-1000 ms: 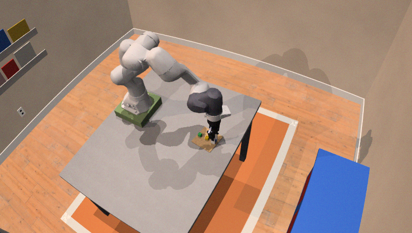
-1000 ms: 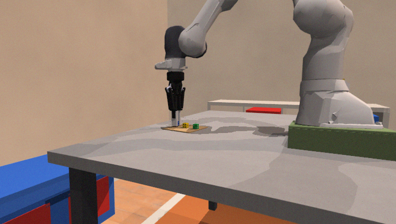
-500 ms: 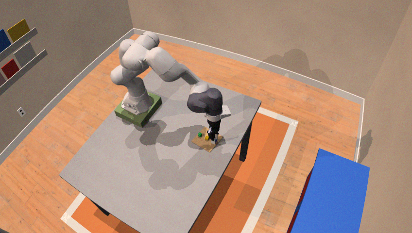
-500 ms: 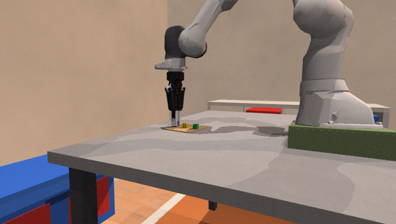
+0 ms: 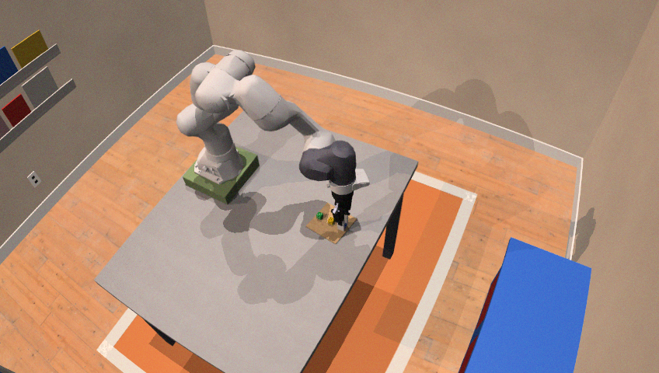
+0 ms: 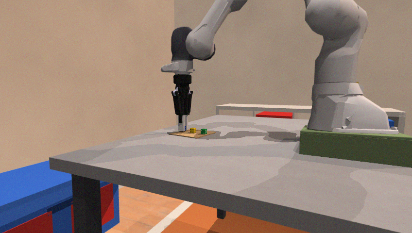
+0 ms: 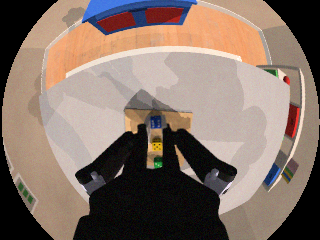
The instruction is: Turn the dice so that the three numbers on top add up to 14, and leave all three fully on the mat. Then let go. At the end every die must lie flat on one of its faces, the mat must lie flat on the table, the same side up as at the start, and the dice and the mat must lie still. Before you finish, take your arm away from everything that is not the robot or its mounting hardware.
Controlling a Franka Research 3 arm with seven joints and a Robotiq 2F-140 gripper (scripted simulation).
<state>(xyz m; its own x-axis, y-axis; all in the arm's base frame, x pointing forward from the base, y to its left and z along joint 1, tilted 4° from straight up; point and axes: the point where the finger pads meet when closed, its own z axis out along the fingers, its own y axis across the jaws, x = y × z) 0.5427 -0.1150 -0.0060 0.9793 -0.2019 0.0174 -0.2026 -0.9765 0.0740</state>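
Gripper [image 5: 342, 225] [image 6: 182, 126] [image 7: 156, 121]: closed on the blue die, pointing down so you can set it square
Blue die [image 6: 185, 127] [image 7: 155, 122]: btwn the fingertips, low at the mat's left part in the ext. view; contact w/ mat unclear
Yellow die [image 5: 330, 221] [image 6: 193, 130] [image 7: 157, 145]: mid mat, top prob. 5
Green die [image 5: 319, 215] [image 6: 203, 131] [image 7: 158, 162]: right of yellow, apart, so you've finger room
Mat [image 5: 323, 231] [image 6: 196, 135] [image 7: 132, 120]: flat under yellow & green; keep blue inside its edge
Total: can't confirm 14, blue/green pips too small
Next: if total's OK, seat blue, open gently, lift straight up so you don't tip it
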